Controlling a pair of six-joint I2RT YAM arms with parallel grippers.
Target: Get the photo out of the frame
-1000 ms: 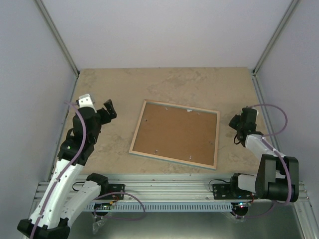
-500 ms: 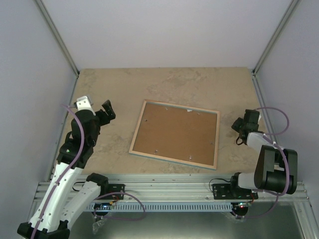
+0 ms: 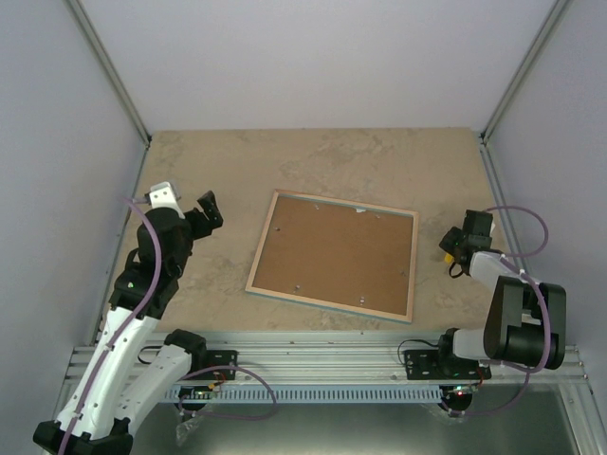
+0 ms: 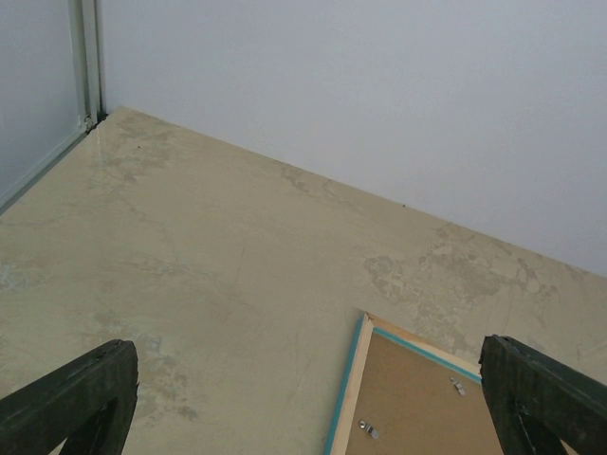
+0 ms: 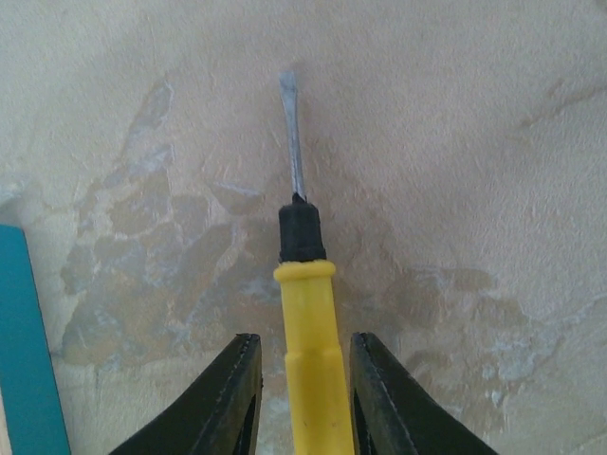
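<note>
The frame (image 3: 337, 254) lies face down in the middle of the table, brown fibreboard back up, with small metal clips along its light wood rim. Its turquoise corner shows in the left wrist view (image 4: 379, 379), and a turquoise edge shows in the right wrist view (image 5: 24, 332). The photo is hidden. My left gripper (image 3: 207, 210) is open and empty above the table, left of the frame (image 4: 308, 379). My right gripper (image 3: 455, 248) is low, right of the frame. Its jaws (image 5: 303, 355) flank a yellow-handled screwdriver (image 5: 308, 322) with a small gap on each side.
The screwdriver's yellow handle also shows beside the right gripper in the top view (image 3: 444, 254); its blade points away over bare table. Grey walls and metal posts (image 3: 114, 85) enclose the table on three sides.
My right gripper has dropped lower and nearer beside the frame, and the yellow handle now shows at its tip. My left arm shifted slightly. The frame has not moved.
</note>
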